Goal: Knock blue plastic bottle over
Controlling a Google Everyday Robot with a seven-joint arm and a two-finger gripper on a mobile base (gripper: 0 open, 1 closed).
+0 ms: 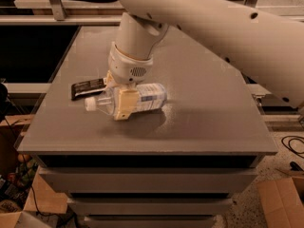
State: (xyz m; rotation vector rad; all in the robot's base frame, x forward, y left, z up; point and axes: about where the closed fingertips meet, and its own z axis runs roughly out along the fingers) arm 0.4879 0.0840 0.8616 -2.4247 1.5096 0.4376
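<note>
The blue plastic bottle [142, 98] lies on its side on the grey table [204, 108], with its white cap [89, 103] pointing left and its pale blue-and-white label to the right. My gripper [117, 99] comes down from above and straddles the bottle near its shoulder. One tan finger [124, 103] is in front of the bottle and the other is behind it, both against its body. The large white arm [223, 27] reaches in from the upper right.
A flat black wrapper bar [87, 88] lies just left of the gripper, behind the bottle's cap. The table's front edge is well below the bottle. Cardboard boxes [282, 201] and cables sit on the floor around the table.
</note>
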